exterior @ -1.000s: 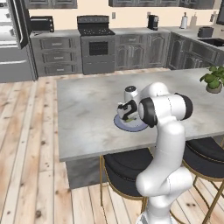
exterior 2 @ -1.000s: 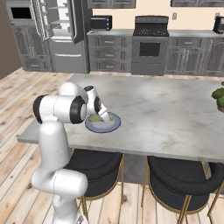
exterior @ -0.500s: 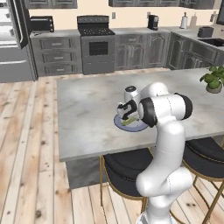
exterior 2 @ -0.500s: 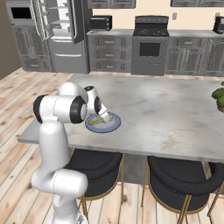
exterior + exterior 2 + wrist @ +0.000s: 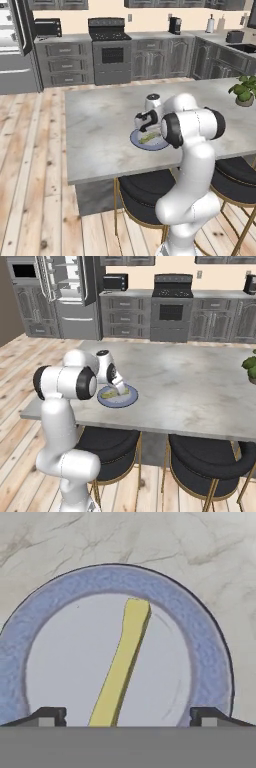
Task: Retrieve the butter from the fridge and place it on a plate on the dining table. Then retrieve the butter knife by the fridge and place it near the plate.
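The thin pale yellow butter stick [image 5: 121,664] was seen lying flat on the round blue-grey plate [image 5: 200,647], which rested on the grey marbled stone table [image 5: 95,130]. The two-fingered hand [image 5: 128,716] was positioned directly above the plate, its dark fingertips [image 5: 47,716] spread wide on either side of the stick, nothing being gripped.

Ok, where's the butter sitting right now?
The butter lies flat on the plate on the dining table, near its front edge, directly under the open gripper.
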